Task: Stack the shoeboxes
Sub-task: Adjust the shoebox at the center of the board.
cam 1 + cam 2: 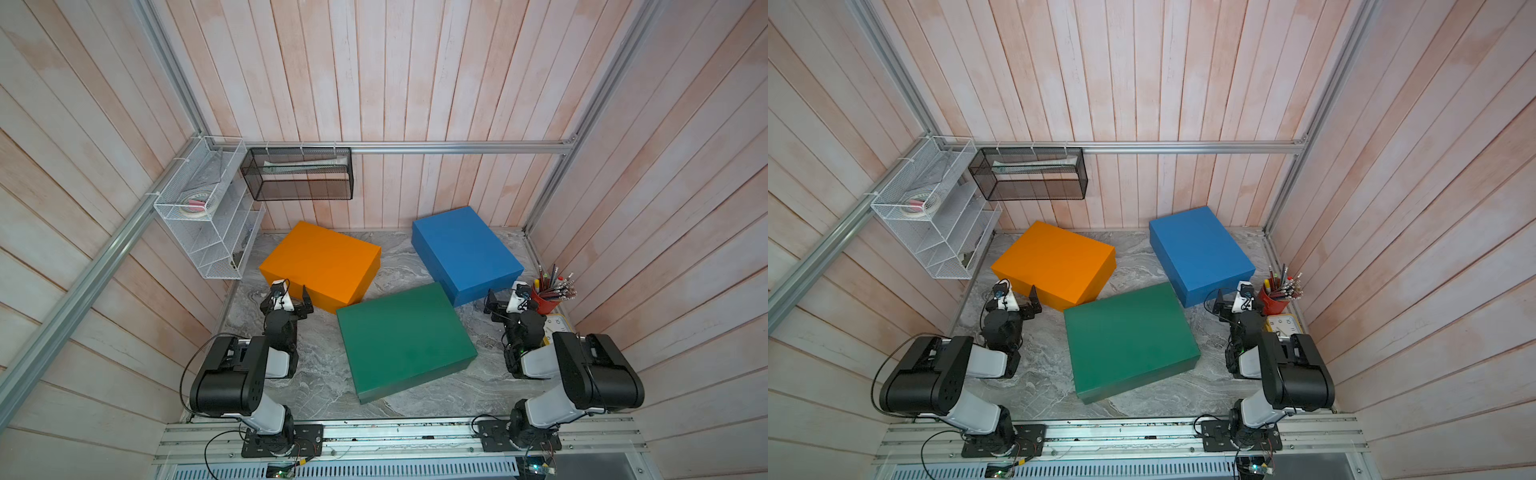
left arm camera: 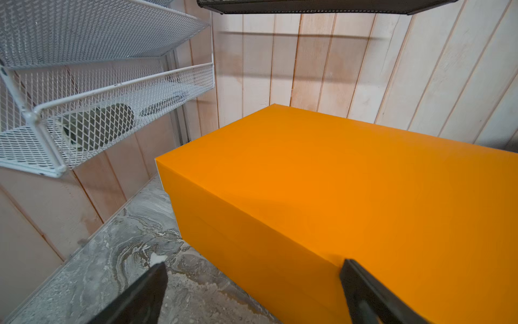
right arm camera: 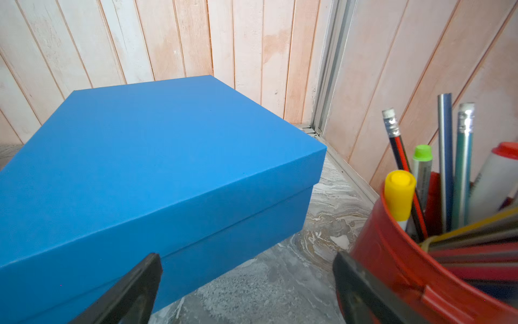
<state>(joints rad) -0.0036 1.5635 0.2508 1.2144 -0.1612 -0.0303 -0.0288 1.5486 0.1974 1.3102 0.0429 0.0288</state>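
Three matte lidded boxes lie flat on the worktop (image 1: 324,386), none stacked. Green (image 1: 403,336) sits nearest, between the arms, long axis slanting. Orange (image 1: 320,266) is just ahead of the left gripper (image 1: 291,296); blue (image 1: 465,249) is just ahead of the right gripper (image 1: 509,301). We judge green about equally near both arms. Both grippers gape, empty.

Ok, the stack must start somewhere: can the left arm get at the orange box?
Probably yes. The left end effector is open right beside the orange box, facing its near side, with nothing between them. The box looks too wide for one grip, though.
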